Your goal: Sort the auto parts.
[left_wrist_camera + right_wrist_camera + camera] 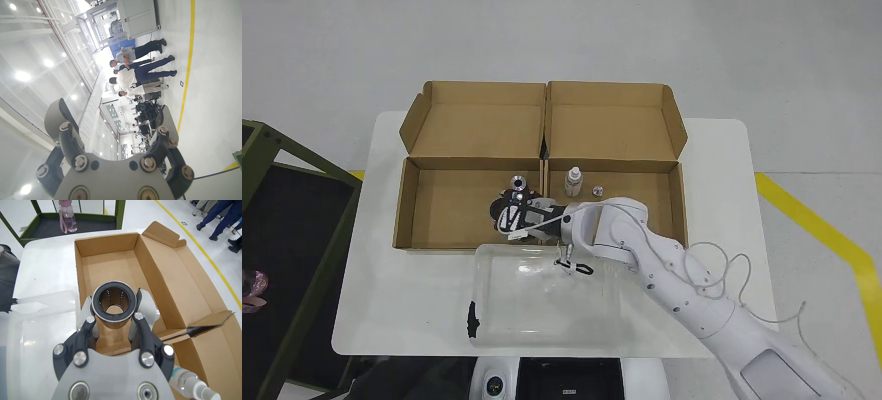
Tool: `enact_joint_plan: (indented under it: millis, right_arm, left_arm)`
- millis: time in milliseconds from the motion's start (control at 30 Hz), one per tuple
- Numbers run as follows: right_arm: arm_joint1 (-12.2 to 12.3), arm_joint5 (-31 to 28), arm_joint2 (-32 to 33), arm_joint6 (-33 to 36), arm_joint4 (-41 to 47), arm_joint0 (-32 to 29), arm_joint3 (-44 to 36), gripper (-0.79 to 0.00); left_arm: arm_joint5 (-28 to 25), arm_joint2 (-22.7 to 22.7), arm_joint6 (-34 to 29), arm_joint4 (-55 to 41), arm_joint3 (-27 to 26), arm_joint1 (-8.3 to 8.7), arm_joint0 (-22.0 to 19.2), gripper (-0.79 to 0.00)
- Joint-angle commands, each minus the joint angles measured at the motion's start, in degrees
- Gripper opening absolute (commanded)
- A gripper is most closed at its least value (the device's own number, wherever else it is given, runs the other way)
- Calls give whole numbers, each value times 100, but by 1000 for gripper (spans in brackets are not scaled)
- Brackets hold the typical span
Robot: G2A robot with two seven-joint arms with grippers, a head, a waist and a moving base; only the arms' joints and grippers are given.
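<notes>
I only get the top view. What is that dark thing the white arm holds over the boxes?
Observer: The right gripper is shut on a hollow metal sleeve with a black rim.
Visitor: Anything inside it?
Observer: Rows of tiny balls line its bore; through it shows the cardboard box floor.
Visitor: And the other arm?
Observer: The left gripper is open and empty, facing the room, not the table.

A: What do we count on the table (712,250)?
B: We count two cardboard boxes (442,212) (642,192), one clear tub (532,300) and one spray bottle (573,182).
A: And anything metal?
B: We see one metal sleeve (114,323) for sure. Off the table we count one pink bottle (67,217).
</notes>
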Motion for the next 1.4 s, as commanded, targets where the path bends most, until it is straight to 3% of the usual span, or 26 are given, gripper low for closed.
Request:
enact_joint_plan:
  millis: [0, 667, 867, 1100, 1200, 1233, 1367]
  right_arm:
    - [-41, 21, -66, 57, -24, 88, 120, -785]
    - [-420, 53, -533, 197, -121, 603, 1273, -785]
    - [-492, 76, -564, 196, -220, 679, 1466, -616]
    - [-523, 52, -526, 211, -310, 661, 1534, -517]
    - [-521, 29, -477, 231, -345, 635, 1521, -413]
    - [-519, 24, -459, 235, -353, 623, 1517, -329]
    - [-513, -17, -381, 270, -358, 585, 1467, -240]
  left_arm:
    - [0, 0, 0, 0, 0, 0, 0, 0]
    - [0, 0, 0, 0, 0, 0, 0, 0]
    - [0, 0, 0, 0, 0, 0, 0, 0]
    - [0, 0, 0, 0, 0, 0, 0, 0]
    - [0, 0, 0, 0, 0, 0, 0, 0]
    - [0, 0, 0, 0, 0, 0, 0, 0]
    - [0, 0, 0, 0, 0, 0, 0, 0]
